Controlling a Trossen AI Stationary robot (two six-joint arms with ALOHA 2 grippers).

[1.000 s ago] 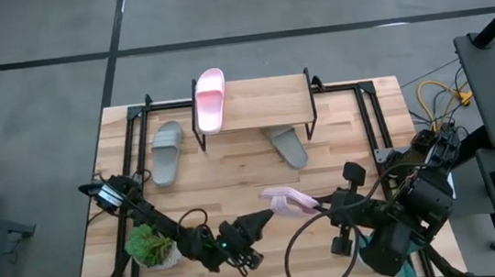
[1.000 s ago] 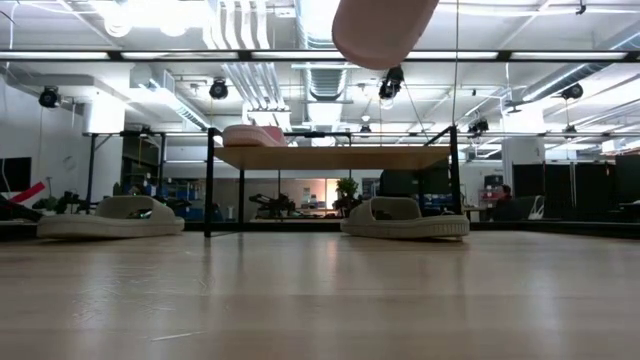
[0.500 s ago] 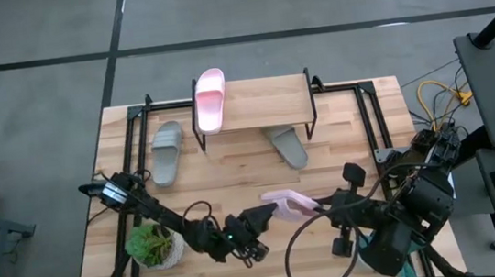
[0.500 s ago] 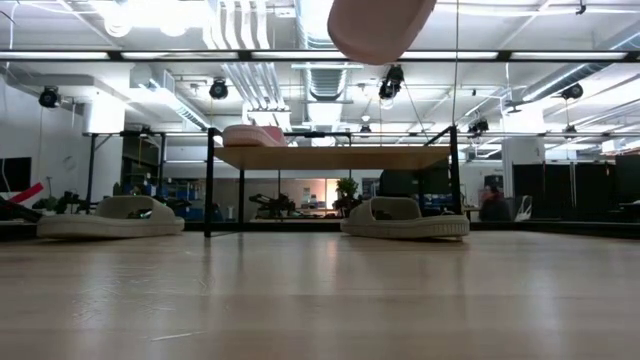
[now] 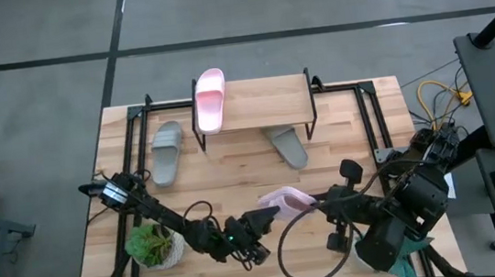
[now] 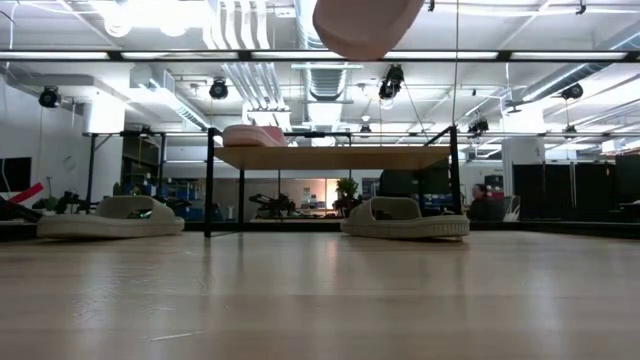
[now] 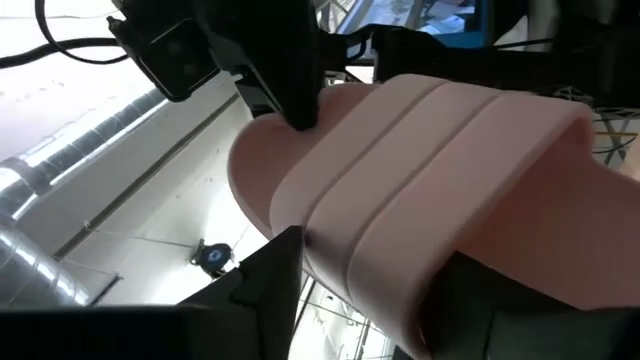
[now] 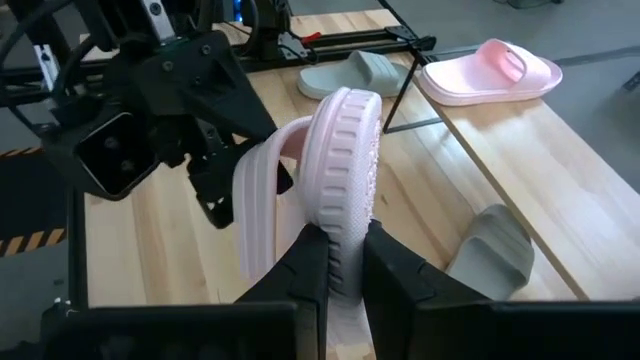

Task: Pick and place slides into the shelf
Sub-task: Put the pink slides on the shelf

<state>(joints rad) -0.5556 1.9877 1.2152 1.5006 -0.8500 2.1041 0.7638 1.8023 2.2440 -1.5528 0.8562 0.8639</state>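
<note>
Above the wooden bench (image 5: pixel 234 181), a pink slide (image 5: pixel 283 199) hangs in mid-air, the right tool (image 5: pixel 314 203) clamped on its sole edge and the left tool (image 5: pixel 268 213) closing on its strap, well short of the shelf (image 5: pixel 262 105).

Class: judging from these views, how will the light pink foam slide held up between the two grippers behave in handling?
The light pink foam slide probably flexes: its strap bows outward. It seems light, since the right gripper pinches only one sole edge. Its ribbed rim likely resists slipping.
</note>
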